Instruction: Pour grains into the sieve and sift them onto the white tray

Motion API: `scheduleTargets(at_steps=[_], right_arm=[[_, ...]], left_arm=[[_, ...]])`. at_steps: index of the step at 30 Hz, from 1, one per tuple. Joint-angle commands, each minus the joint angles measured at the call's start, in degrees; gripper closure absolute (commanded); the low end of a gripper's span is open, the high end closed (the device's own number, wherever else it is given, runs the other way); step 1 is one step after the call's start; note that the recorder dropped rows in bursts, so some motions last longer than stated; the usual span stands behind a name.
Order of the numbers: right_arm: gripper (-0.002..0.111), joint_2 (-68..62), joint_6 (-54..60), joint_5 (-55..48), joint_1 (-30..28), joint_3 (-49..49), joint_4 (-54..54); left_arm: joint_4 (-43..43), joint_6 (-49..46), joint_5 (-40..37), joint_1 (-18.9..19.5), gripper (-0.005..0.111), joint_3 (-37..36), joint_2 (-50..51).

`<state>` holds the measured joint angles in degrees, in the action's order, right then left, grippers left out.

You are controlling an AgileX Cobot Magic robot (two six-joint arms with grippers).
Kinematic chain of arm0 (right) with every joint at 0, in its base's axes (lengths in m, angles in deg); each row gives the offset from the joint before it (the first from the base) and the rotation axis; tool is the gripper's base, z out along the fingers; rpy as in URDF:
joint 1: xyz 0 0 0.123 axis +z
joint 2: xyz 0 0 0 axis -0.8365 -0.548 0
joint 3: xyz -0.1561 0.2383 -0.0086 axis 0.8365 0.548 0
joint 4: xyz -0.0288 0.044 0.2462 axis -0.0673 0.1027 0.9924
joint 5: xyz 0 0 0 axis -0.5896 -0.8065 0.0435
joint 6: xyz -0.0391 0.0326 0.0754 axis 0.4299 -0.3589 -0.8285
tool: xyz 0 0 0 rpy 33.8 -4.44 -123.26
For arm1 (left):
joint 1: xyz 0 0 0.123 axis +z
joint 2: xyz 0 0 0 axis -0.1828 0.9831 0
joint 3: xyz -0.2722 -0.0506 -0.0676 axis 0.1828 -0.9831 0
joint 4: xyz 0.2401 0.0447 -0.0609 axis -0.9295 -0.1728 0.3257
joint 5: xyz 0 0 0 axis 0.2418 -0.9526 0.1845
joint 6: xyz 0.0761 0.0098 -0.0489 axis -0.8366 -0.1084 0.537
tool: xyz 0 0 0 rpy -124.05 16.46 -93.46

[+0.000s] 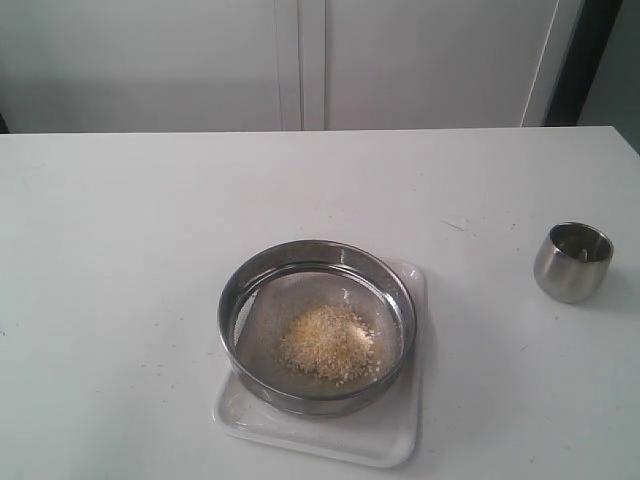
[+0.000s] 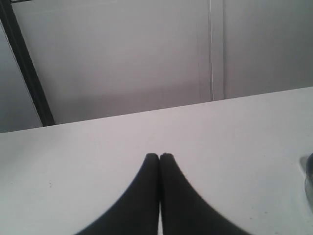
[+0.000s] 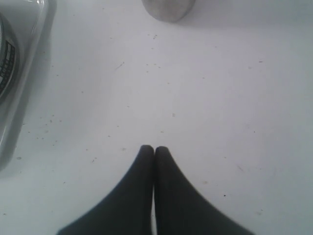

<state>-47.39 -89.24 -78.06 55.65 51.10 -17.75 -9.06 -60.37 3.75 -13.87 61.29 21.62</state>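
The sieve (image 1: 317,325), a wide steel ring with grey mesh, rests on the white tray (image 1: 390,440) near the table's front edge. A heap of golden and pale grains (image 1: 327,343) lies on its mesh. Neither arm shows in the exterior view. My left gripper (image 2: 159,155) is shut and empty over bare tabletop; a sliver of metal rim (image 2: 309,174) shows at that view's edge. My right gripper (image 3: 154,148) is also shut and empty above the table, with the tray's corner (image 3: 29,63) and the sieve's edge (image 3: 5,58) off to one side.
A small rounded steel cup (image 1: 572,261) stands upright on the table to the right of the tray; its base (image 3: 168,9) shows in the right wrist view. Tiny specks dot the white tabletop. A pale wall panel rises behind the table's far edge.
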Motion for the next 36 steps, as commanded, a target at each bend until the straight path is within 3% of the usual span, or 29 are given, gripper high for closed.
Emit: scheduleTargets(at_steps=[1, 5, 11, 25, 36], right_arm=[[0.108, 0.23, 0.43, 0.18, 0.07, -0.15, 0.04], [0.108, 0.23, 0.43, 0.18, 0.07, -0.15, 0.04], [0.108, 0.23, 0.43, 0.18, 0.07, -0.15, 0.04], [0.108, 0.23, 0.43, 0.18, 0.07, -0.15, 0.04], [0.108, 0.23, 0.43, 0.18, 0.07, -0.15, 0.04]], left_arm=[[0.31, -0.43, -8.73, -0.09, 0.107, 7.08, 3.27], [0.31, -0.43, -20.59, -0.09, 0.107, 15.76, 10.03], [-0.50, 1.70, -32.14, -0.09, 0.107, 23.57, 19.27], [3.09, 1.67, -27.59, -0.09, 0.107, 23.69, 22.14], [3.36, 0.66, -27.32, -0.09, 0.107, 26.61, 42.44]])
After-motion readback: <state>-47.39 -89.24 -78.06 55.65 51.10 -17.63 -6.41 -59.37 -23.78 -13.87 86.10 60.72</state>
